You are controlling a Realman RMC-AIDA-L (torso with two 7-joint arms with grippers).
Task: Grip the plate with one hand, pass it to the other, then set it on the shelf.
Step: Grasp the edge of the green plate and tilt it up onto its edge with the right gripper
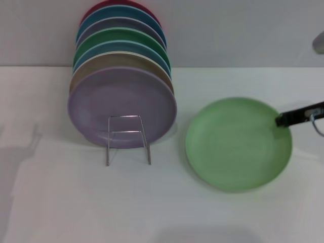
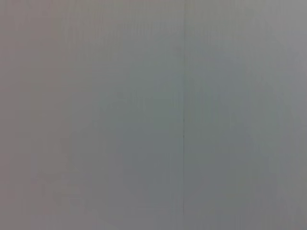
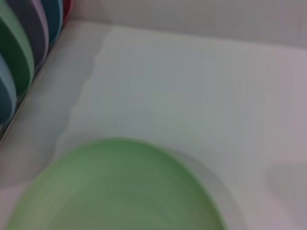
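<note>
Mint-green plate point(image 1: 238, 144), matte and shallow-rimmed, is held above the white tabletop point(image 1: 76, 202) right of the wire shelf point(image 1: 127, 139). Right tool point(image 1: 279, 120) is touching its rim; fingers closed on it.

1. The thin silver wire plate rack point(image 1: 128, 139) stands on the white tabletop point(image 1: 61, 202), left of centre, toward the back edge.
2. A row of upright round plates point(image 1: 121, 66) stands in it, the lilac plate point(image 1: 122, 105) foremost.
3. The round light mint-green matte plate point(image 1: 238, 143) is held right of the rack, apart.
4. The black right gripper point(image 1: 283, 119) meets that plate's right rim.
</note>
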